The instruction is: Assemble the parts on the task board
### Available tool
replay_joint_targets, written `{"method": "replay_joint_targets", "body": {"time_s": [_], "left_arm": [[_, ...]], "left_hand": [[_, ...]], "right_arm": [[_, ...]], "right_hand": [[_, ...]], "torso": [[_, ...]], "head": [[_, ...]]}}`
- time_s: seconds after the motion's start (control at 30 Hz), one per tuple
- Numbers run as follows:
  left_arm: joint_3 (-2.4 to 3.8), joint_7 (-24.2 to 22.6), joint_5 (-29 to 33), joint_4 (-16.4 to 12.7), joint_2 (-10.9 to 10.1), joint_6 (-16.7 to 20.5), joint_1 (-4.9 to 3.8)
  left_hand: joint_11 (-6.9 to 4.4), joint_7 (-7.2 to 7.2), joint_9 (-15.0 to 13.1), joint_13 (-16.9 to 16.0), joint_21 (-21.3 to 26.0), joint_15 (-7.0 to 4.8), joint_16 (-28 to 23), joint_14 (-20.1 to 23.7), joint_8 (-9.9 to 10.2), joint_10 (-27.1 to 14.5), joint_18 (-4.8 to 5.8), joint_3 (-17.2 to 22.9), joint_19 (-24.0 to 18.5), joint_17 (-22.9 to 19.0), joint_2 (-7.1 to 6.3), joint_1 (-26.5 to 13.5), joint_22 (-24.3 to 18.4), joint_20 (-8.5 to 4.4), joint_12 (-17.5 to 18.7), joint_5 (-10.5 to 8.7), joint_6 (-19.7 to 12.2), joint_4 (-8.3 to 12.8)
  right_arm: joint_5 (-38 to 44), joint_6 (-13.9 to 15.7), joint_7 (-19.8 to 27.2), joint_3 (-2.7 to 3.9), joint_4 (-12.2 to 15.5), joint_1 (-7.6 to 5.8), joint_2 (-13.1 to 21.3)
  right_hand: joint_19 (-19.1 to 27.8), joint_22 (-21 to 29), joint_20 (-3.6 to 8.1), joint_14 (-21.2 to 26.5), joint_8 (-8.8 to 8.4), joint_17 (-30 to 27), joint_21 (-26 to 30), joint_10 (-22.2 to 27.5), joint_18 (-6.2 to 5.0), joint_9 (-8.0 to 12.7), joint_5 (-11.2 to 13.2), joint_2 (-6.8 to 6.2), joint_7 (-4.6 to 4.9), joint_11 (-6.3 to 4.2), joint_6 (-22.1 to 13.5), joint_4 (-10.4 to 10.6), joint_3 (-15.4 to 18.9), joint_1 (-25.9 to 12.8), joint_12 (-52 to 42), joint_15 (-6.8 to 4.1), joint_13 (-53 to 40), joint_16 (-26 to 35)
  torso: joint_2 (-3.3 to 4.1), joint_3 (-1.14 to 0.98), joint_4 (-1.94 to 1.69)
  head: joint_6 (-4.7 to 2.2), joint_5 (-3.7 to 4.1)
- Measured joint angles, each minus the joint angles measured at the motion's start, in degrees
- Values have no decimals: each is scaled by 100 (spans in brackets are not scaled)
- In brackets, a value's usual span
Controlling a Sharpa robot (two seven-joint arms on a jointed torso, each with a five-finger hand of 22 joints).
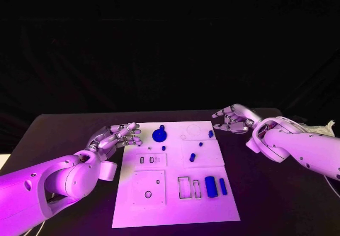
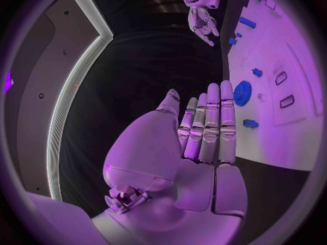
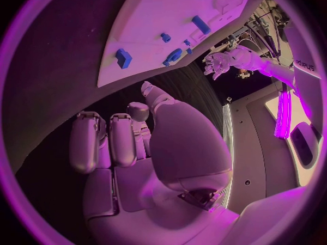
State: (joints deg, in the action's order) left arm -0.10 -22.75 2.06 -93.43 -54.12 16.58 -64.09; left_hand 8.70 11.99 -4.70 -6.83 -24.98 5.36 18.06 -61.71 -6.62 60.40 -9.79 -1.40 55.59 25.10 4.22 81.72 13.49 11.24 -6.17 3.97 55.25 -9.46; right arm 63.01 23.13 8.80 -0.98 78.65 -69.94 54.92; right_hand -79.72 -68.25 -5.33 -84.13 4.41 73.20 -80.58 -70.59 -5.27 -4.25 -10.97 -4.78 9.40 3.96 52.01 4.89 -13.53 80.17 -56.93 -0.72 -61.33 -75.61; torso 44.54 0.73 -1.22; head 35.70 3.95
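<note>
The white task board (image 1: 177,172) lies mid-table with blue parts on it. A round blue disc (image 1: 159,134) sits near its far left, a thick blue cylinder (image 1: 211,186) and a thin blue bar (image 1: 222,186) near its right side, and several small blue pieces between. My left hand (image 1: 117,136) hovers at the board's left edge, fingers stretched out straight and holding nothing. In the left wrist view the fingertips (image 2: 212,92) point just beside the disc (image 2: 242,92). My right hand (image 1: 234,119) hangs off the board's far right corner, fingers loosely bent and apart, with nothing in them.
Empty slots and outlines mark the board's near half, with rectangular frames (image 1: 188,188) beside the cylinder. A small blue block (image 3: 123,57) lies on the board (image 3: 157,16) nearest my right hand (image 3: 129,141). Black table (image 1: 64,132) surrounds the board.
</note>
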Motion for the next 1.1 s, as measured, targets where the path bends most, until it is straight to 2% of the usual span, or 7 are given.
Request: {"method": "replay_joint_targets", "body": {"time_s": [0.1,0.27,0.37,0.63,1.1], "left_arm": [[0,-26,-1,-17,-37,-57,0],[1,-62,-3,-56,-53,-124,0],[2,-75,-4,-73,-54,-140,-1],[2,-100,-5,-105,-42,-144,-1],[2,-112,-6,-110,-36,-134,-1]], "left_hand": [[20,9,9,19,146,27,-193,27,30,-20,0,6,-168,-61,-22,23,-84,56,21,0,-9,24],[41,28,9,44,339,140,-514,140,55,-41,1,24,-376,-177,-22,23,-206,142,53,0,-29,55],[41,28,9,44,348,140,-542,140,55,-41,0,24,-380,-191,-15,30,-220,146,53,0,-29,55],[41,28,9,44,347,140,-543,140,54,-41,1,40,-380,-197,0,44,-225,146,53,0,-29,71],[41,28,9,44,347,140,-566,140,54,-41,1,40,-380,-200,0,44,-229,146,53,0,-29,71]], "right_arm": [[37,-1,-31,-4,-68,26,-32],[118,-49,-90,-8,-196,57,-95],[163,-100,-112,-11,-250,69,-139],[268,-288,-116,-20,-330,127,-192],[352,-523,-102,-29,-401,208,-271]], "right_hand": [[0,0,0,0,0,3,0,0,0,5,79,-30,0,0,0,26,26,-30,0,0,0,0],[0,0,0,0,0,3,0,0,0,7,136,-30,0,0,0,11,41,-30,0,0,5,0],[0,1,0,0,0,5,0,0,0,7,146,-30,0,0,0,10,41,-30,0,0,5,0],[0,-26,0,0,0,43,-38,0,0,7,234,-30,0,0,0,10,41,-30,-30,0,-19,-27],[1,-32,0,0,0,43,-38,-1,0,6,267,-30,-1,0,-1,10,72,-30,-30,0,-25,-47]], "torso": [[1,1,-1],[-2,-2,-15],[-2,-2,-14],[-2,-1,-9],[-3,-3,-7]], "head": [[9,1],[15,33],[9,9],[42,-45],[65,-27]]}}
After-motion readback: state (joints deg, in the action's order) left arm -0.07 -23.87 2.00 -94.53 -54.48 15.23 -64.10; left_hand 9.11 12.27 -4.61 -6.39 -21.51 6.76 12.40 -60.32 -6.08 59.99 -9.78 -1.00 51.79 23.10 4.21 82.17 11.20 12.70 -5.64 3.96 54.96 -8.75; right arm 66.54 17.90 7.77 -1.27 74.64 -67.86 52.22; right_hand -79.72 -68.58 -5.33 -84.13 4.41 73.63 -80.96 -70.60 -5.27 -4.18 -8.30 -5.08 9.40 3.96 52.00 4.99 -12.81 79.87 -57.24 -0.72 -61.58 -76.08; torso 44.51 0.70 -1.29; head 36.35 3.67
